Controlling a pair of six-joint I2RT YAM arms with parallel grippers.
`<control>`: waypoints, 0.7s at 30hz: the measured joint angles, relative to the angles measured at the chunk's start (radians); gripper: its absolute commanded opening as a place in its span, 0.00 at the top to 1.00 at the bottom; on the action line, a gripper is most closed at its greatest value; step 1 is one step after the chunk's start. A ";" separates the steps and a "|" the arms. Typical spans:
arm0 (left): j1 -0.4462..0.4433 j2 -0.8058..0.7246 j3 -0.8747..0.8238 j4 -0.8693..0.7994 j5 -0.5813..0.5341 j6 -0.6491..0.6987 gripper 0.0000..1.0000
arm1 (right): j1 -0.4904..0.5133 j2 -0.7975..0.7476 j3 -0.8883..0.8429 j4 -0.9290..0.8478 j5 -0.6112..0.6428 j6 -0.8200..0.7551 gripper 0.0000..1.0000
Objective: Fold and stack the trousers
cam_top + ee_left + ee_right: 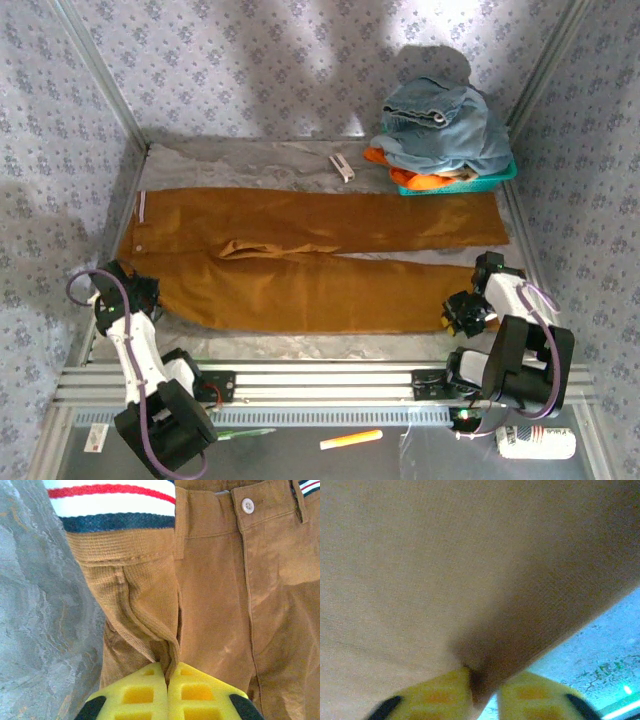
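Nothing legible anywhere — the small white tag (97,436) is too blurred.

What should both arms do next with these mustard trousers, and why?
Probably lift both pinches together and carry the near leg over the far leg. The left gripper is shut on the trousers by the waist, the right gripper on the near leg's end, and both legs lie flat.

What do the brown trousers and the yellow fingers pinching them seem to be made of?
The trousers look like matte woven cotton, perhaps fine corduroy: a ribbed weave shows by the waistband. The fingers of the left hand look like smooth moulded plastic or rubber, with square recesses; which, I can't tell.
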 measured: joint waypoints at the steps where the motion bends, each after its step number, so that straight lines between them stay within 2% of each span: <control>1: 0.000 0.000 0.000 -0.001 0.003 0.000 1.00 | 0.000 -0.005 0.002 0.000 0.001 0.002 1.00; 7: 0.000 0.000 0.022 -0.008 0.014 0.000 1.00 | 0.003 -0.043 0.003 0.007 -0.013 -0.016 1.00; 10: 0.000 -0.003 0.058 -0.032 0.024 0.000 1.00 | 0.009 -0.111 0.013 0.028 -0.029 -0.032 1.00; 21: -0.005 -0.035 0.245 -0.140 0.060 0.001 1.00 | 0.009 -0.262 0.159 -0.014 -0.037 -0.105 1.00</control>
